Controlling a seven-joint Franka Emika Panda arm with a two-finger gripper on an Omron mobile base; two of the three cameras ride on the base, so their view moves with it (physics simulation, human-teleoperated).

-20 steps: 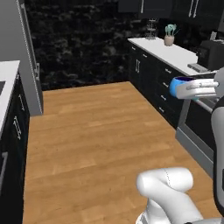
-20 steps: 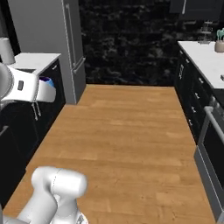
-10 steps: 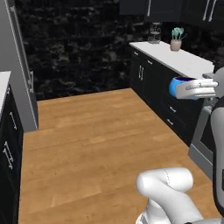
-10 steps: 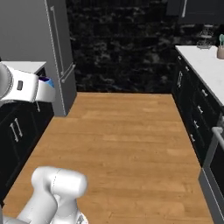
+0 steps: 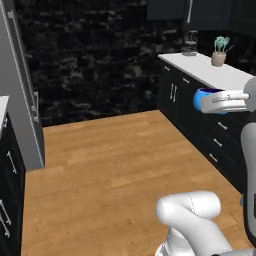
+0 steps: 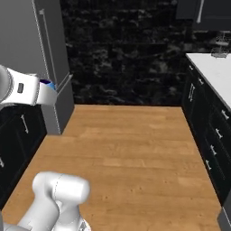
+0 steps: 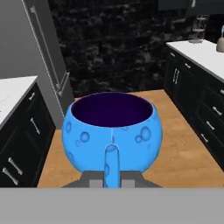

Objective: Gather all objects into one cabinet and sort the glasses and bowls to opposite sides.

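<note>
Where it sits at lower centre of the hand view, the end effector (image 7: 112, 181) grips the blue bowl (image 7: 112, 131); no legible writing.

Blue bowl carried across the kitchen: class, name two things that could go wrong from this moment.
1. The tool grips the blue bowl only at its handle, so it might slip or tip while carried.
2. The bowl sticks out sideways at counter height; swinging closer could knock it against the counter edge or the black drawers.
</note>
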